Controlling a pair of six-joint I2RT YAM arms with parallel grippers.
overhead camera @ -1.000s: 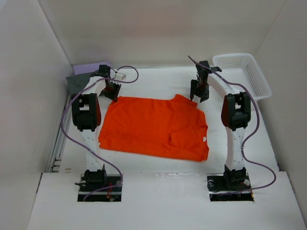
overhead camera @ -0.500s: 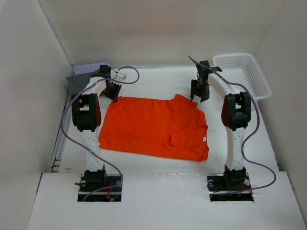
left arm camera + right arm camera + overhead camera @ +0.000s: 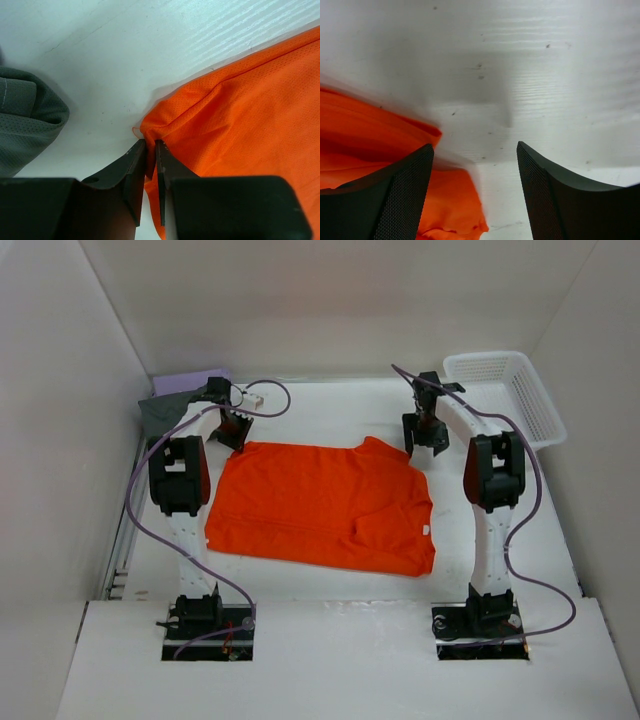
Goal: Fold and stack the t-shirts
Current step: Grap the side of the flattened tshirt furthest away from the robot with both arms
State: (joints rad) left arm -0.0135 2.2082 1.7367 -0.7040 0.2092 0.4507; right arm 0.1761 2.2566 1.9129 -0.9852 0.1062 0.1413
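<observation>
The bright orange t-shirt (image 3: 320, 505) lies spread on the white table in the middle. My left gripper (image 3: 231, 432) is at its far left corner, shut on that corner of orange fabric (image 3: 150, 131). My right gripper (image 3: 424, 436) is open and empty, just past the shirt's far right corner; orange cloth (image 3: 375, 145) shows to the left of its fingers. The dark grey t-shirt (image 3: 160, 412) lies folded at the far left, also in the left wrist view (image 3: 25, 115), on top of the lavender purple t-shirt (image 3: 185, 385).
A white mesh basket (image 3: 505, 395) stands at the back right corner. White walls close in the table at the left, back and right. Purple cables loop from both arms.
My right gripper has moved slightly to the right, off the shirt's far right corner. The left gripper and the shirt have not moved.
</observation>
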